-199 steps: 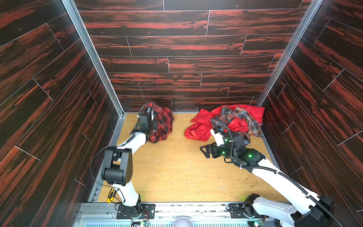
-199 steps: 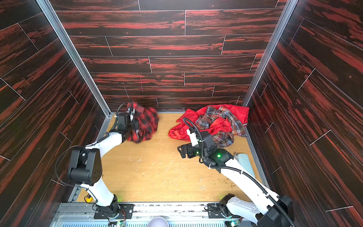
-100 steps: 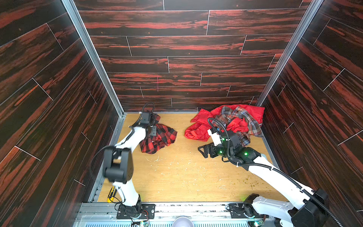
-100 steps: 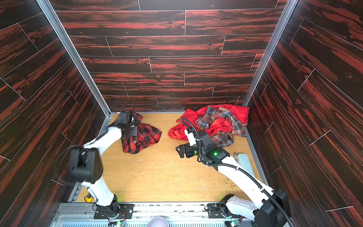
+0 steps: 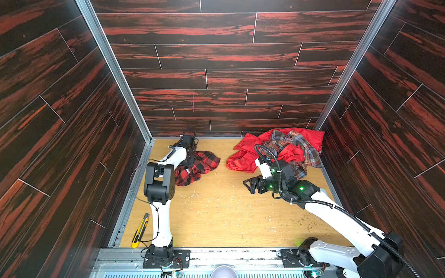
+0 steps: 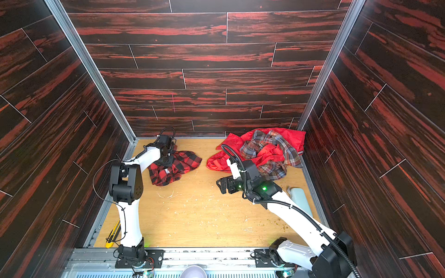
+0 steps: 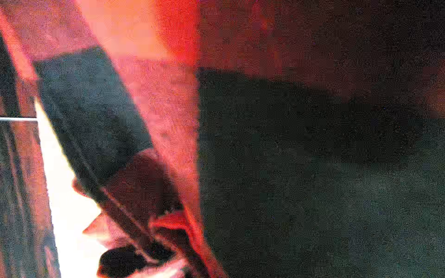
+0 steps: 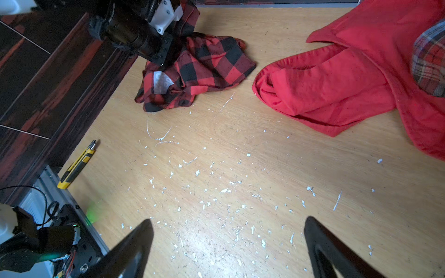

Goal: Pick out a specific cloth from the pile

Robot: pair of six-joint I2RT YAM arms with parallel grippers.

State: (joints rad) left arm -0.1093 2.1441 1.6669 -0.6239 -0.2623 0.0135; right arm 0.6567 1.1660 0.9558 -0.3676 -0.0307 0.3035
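The cloth (image 5: pixel 201 166) (image 6: pixel 179 166), red-and-black check with a white label, lies crumpled on the wooden floor at the back left. My left gripper (image 5: pixel 190 159) (image 6: pixel 166 160) points down into its back edge; its jaws are buried in the fabric, so their state does not show. In the left wrist view the blurred cloth (image 7: pixel 168 108) fills the frame. The pile (image 5: pixel 279 149) (image 6: pixel 260 149), a plain red garment (image 8: pixel 337 79) under a fine plaid shirt (image 5: pixel 295 144), sits at the back right. My right gripper (image 5: pixel 250 186) (image 8: pixel 228 240) hovers open and empty in front of the pile.
A yellow utility knife (image 5: pixel 140 229) (image 8: pixel 77 166) lies by the left wall near the front rail. A pale blue object (image 6: pixel 298 197) rests by the right wall behind my right arm. White scraps (image 8: pixel 204 183) litter the floor. Dark panel walls close three sides.
My left arm has come down with the check cloth, which hung bunched a second ago and now lies spread on the floor. The right arm has barely shifted.
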